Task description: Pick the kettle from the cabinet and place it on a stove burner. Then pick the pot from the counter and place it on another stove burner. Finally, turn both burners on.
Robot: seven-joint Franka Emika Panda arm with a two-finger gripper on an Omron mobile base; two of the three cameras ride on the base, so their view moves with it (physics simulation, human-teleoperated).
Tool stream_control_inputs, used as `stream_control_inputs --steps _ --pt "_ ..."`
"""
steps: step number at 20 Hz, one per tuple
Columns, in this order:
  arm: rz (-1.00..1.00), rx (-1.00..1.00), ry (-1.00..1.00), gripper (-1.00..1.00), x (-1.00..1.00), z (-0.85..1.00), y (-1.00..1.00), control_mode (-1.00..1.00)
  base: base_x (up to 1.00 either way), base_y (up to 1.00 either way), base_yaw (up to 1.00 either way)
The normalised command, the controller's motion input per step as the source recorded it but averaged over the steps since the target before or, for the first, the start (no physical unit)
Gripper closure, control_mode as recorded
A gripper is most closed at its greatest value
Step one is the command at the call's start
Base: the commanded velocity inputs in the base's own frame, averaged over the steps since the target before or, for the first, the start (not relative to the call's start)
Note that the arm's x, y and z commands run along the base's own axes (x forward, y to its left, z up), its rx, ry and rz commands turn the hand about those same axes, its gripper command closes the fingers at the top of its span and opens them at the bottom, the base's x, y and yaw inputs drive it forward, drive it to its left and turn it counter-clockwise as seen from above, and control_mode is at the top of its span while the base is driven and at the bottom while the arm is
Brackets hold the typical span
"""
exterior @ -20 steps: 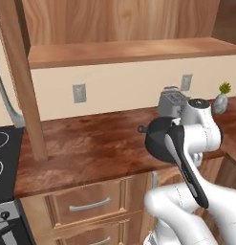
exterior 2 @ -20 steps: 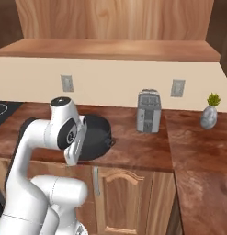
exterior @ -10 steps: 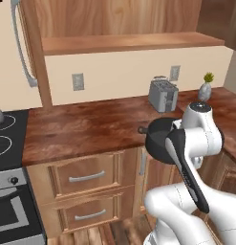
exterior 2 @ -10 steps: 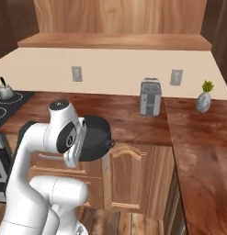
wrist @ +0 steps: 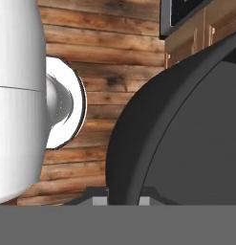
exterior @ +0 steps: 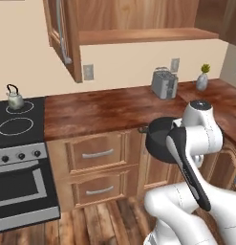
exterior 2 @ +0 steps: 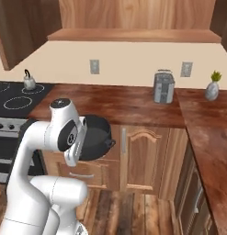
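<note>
Home kitchen, rendered. Steel-fronted range [exterior: 19, 158] with black cooktop at 9 o'clock, kettle [exterior: 15, 98] on its back burner. Reddish wood counter [exterior: 105, 112] over light drawers, toaster [exterior: 164, 83] at 1 o'clock, wall cabinet [exterior: 138, 19] at 12, plank floor [exterior: 95, 222].

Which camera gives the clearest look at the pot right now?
The right base view: the pot shows its open mouth, rim and one side handle, held off the counter beside the arm. The left base view shows its dark side, partly behind the arm. The hand view shows a close, cropped stretch of rim and wall.
</note>
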Motion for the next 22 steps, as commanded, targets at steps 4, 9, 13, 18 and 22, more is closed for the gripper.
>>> stream_control_inputs --steps 4,9,13,18,22 --pt "0.00 0.00 0.00 1.00 0.00 0.00 0.00 1.00 -0.46 0.68 -0.02" --pt "0.00 0.00 0.00 1.00 0.00 0.00 0.00 1.00 -0.38 0.68 -0.03" --pt "0.00 0.00 0.00 1.00 0.00 0.00 0.00 1.00 -0.30 0.65 -0.05" --pt "0.00 0.00 0.00 1.00 0.00 0.00 0.00 1.00 -0.23 0.62 -0.07" --pt "0.00 0.00 0.00 1.00 0.00 0.00 0.00 1.00 -0.07 0.63 -0.09"
